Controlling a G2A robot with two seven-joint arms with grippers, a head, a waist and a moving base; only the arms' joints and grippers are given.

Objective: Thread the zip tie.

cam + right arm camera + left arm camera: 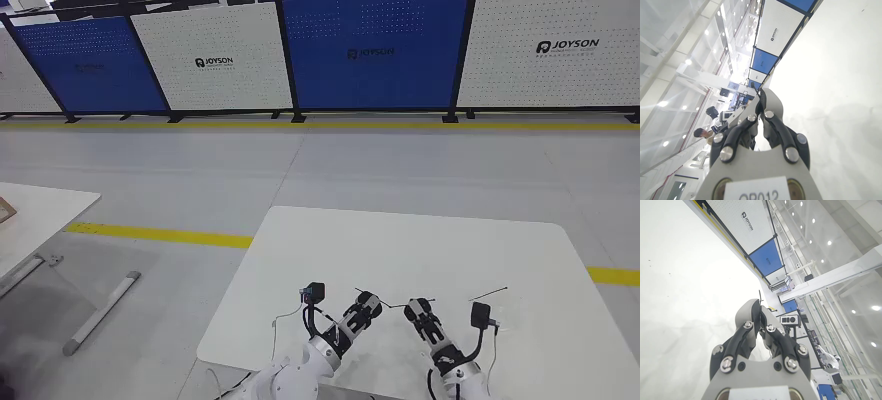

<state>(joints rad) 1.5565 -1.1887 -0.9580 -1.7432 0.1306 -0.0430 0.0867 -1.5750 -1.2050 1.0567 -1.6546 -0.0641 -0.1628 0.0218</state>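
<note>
Spreading over the lower middle of the top view, the white surface (420,245) carries both arms at its near edge, set close together and angled slightly toward each other. A second white table (40,205) stands apart on the floor to the left, and blue and white pegboard panels (375,50) line the far side of the room.

The left claw (372,300) is pinched narrow, its two pale fingers pressed together on the zip tie (395,304). In the left wrist view a short black end of the strap (759,295) sticks out past the fingertips.

The right claw (412,306) is likewise closed tight on the zip tie. In the right wrist view a black end (754,86) pokes out beyond its tips.

From above, the tie shows as a thin dark strand held above the surface and running between the two claws. Whether its tail has entered its head is too small to tell.

A spare zip tie (490,293) lies flat on the surface just beside the right arm, touching neither claw.
</note>
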